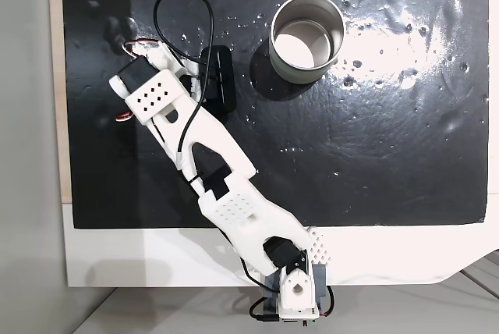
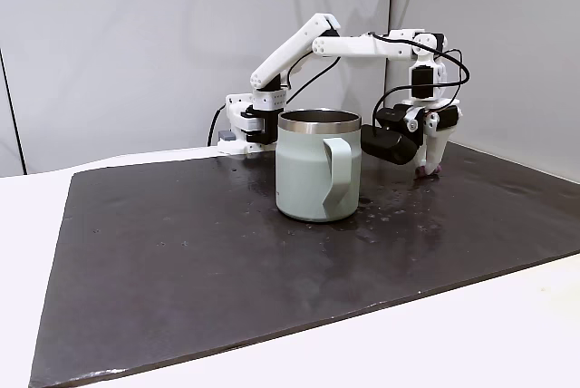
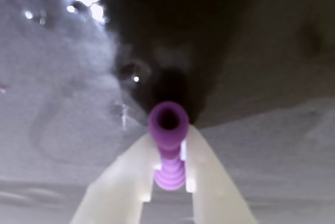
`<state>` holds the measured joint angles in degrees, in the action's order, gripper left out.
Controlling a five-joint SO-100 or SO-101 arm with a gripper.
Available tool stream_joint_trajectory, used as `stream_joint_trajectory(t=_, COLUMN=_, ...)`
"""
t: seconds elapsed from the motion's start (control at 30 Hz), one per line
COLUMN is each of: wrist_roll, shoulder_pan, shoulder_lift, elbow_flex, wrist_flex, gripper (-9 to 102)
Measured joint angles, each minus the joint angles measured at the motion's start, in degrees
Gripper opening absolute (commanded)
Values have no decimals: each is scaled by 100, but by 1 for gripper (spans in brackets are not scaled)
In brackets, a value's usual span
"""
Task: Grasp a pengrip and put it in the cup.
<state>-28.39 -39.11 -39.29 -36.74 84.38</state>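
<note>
the pengrip [image 3: 168,148] sits between the two pale fingers [image 3: 121,182] of the gripper [image 3: 168,153], seen end-on in the wrist view: a purple ribbed tube with a flared, hollow mouth facing the camera. the fingers press against its sides, so the gripper is clenched on the pengrip. in the fixed view from the side, a small purple speck [image 2: 423,170] shows at the tip of the gripper [image 2: 427,167], right at the mat surface or barely above it; i cannot tell whether it has left the mat yet.

the cup [image 2: 316,169] stands upright on the black mat [image 2: 181,252], handle toward that side camera. from above, its pale inside [image 1: 302,45] looks bare, with nothing purple in it. the gripper is well apart from the cup: in the fixed view from above the wrist [image 1: 152,92] lies to the left of the cup [image 1: 307,37], with a black block of the arm between them.

as a judgement of progress, the grasp looks made, which is the first half of the task. what is left is the lift, the carry across to the cup, getting the tip over the rim, and the release. the tube is small and looks soft, held only near its middle, so it could tilt or slip during the swing; the drop should come once the tip is squarely above the opening.
</note>
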Motion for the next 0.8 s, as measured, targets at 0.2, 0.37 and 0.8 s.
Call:
stream_joint_trajectory(t=0.2, wrist_roll=308, shoulder_pan=9, shoulder_lift=-835, elbow_flex=387, wrist_flex=123, gripper=0)
stream_joint_trajectory(t=0.37, wrist_roll=580, shoulder_pan=97, shoulder_lift=-1591, elbow_flex=905, wrist_flex=519, gripper=0)
stream_joint_trajectory(t=0.8, wrist_roll=1125, shoulder_pan=888, shoulder_lift=-2628, elbow_flex=1450, wrist_flex=1090, gripper=0)
